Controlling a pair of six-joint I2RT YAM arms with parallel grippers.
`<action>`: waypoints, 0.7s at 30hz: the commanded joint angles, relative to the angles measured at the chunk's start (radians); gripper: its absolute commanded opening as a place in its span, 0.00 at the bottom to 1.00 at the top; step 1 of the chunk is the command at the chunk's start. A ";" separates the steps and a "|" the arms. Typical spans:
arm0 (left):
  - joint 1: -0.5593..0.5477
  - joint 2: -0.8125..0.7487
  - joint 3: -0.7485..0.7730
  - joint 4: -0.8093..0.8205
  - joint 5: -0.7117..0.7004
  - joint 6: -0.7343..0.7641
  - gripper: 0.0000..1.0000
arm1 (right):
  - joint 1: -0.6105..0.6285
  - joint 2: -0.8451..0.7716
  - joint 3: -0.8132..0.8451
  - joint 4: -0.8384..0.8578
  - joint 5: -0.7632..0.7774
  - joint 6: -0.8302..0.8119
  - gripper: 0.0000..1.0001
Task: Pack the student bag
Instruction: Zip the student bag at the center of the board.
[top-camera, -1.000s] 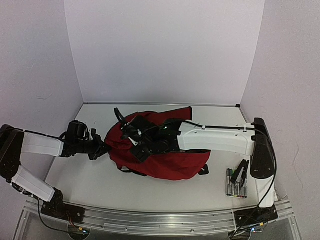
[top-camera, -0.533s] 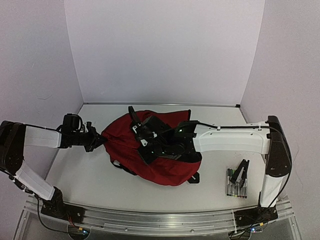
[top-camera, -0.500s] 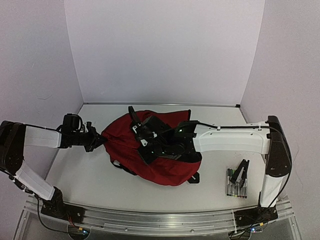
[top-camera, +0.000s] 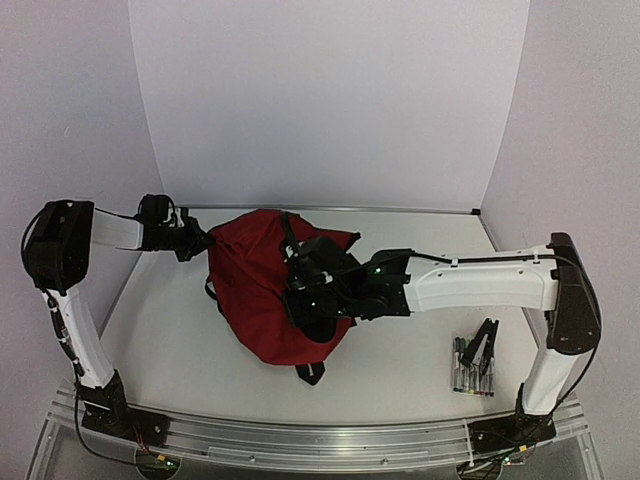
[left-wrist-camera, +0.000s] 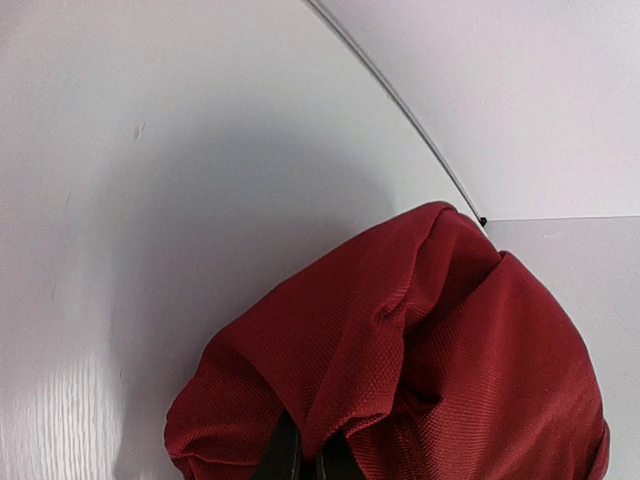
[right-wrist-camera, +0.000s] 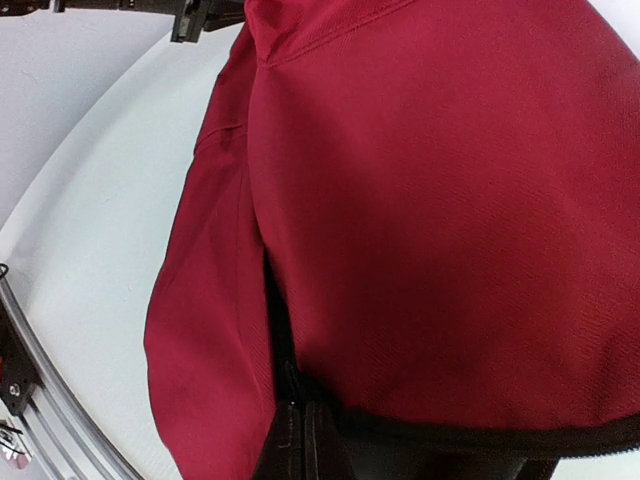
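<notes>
The student bag (top-camera: 262, 290) is a dark-red fabric backpack lying in the middle of the table, turned with one end toward the back left. My left gripper (top-camera: 200, 243) is shut on a fold of the bag's red fabric at its back-left corner; the same pinch shows in the left wrist view (left-wrist-camera: 305, 455). My right gripper (top-camera: 300, 290) is shut on the bag's black edge near its middle, seen close in the right wrist view (right-wrist-camera: 300, 440). The bag fills that view (right-wrist-camera: 430, 200). Its opening is hidden.
Several markers (top-camera: 472, 372) lie in a row at the front right of the table, with a black clip (top-camera: 484, 345) on top of them. A black strap end (top-camera: 308, 373) sticks out at the bag's front. White walls close the back and sides.
The left gripper has swung toward the back left corner, dragging the bag's corner with it. The bag has rotated and bunched up in about the same place; the right gripper is about where it was.
</notes>
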 joint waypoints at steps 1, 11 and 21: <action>0.032 0.087 0.216 0.087 -0.109 0.106 0.00 | 0.003 -0.068 -0.066 0.079 -0.017 0.114 0.00; 0.023 -0.009 0.254 -0.066 -0.110 0.126 0.59 | 0.019 -0.092 -0.125 0.198 -0.017 0.142 0.00; -0.220 -0.410 -0.119 -0.208 -0.256 -0.011 0.81 | 0.019 -0.053 -0.093 0.288 -0.019 0.099 0.00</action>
